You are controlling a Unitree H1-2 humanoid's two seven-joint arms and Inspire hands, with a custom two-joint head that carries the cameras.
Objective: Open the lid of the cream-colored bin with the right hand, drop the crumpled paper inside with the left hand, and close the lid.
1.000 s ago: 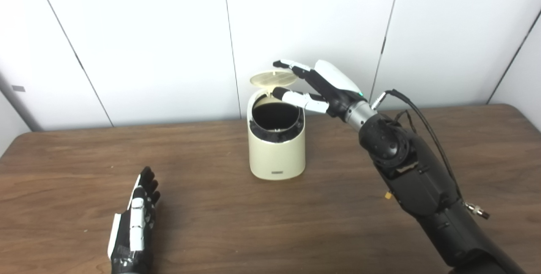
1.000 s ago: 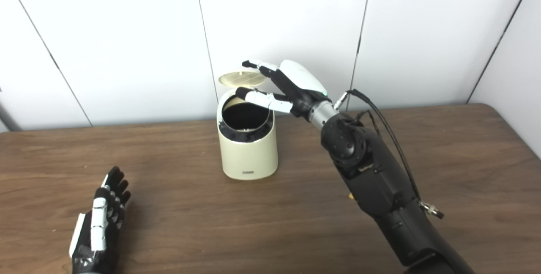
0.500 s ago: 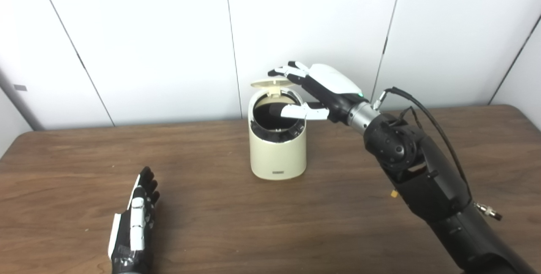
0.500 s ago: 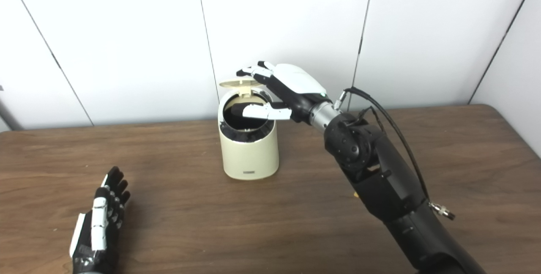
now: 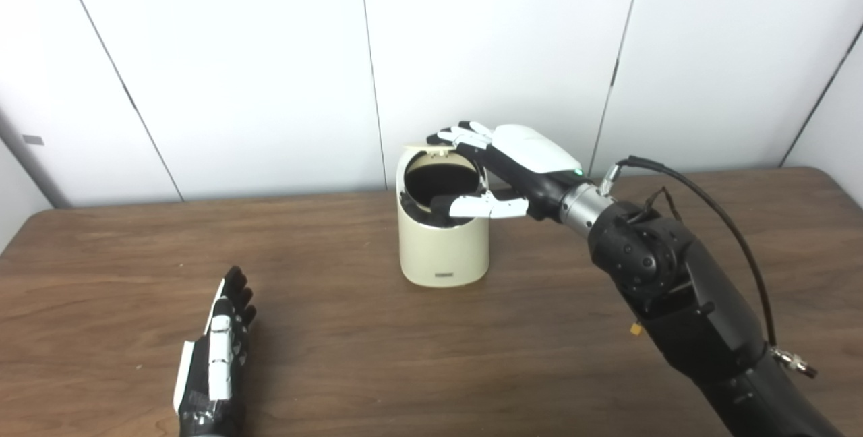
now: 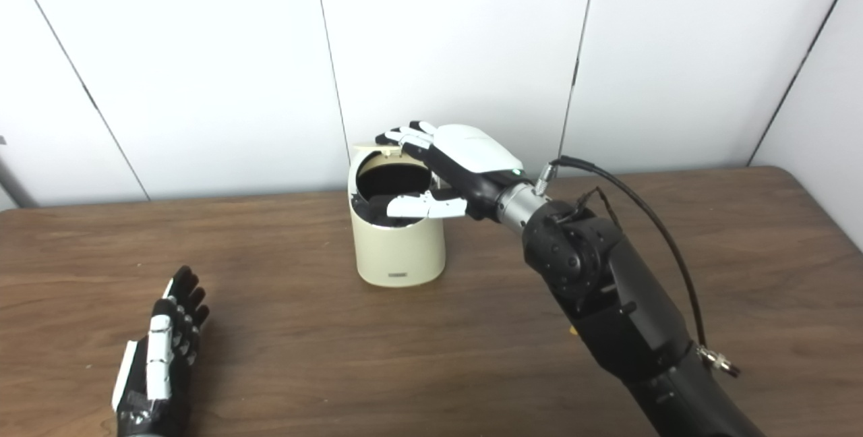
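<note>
Here the bin (image 5: 441,241) stands upright near the middle of the table (image 5: 404,356), toward the far edge, its long axis vertical and its dark round mouth tipped a little toward the camera, with a small label low on the near side. The lid (image 5: 431,148) sits hinged at the back rim, lowered most of the way but with the mouth open to view; only its thin near edge shows. The right hand (image 5: 512,167) reaches in from the right, palm down, over the bin: its fingers (image 5: 455,137) are spread and lie on the lid's top, while the thumb (image 5: 472,206) stretches across the near rim of the mouth. It grips nothing. The right forearm slopes down from the wrist to the lower right corner, a cable looping beside it. The left hand (image 5: 212,356) is held above the near left of the table, well apart from the bin, edge down with fingers straight, slightly apart, pointing away, holding nothing.
</note>
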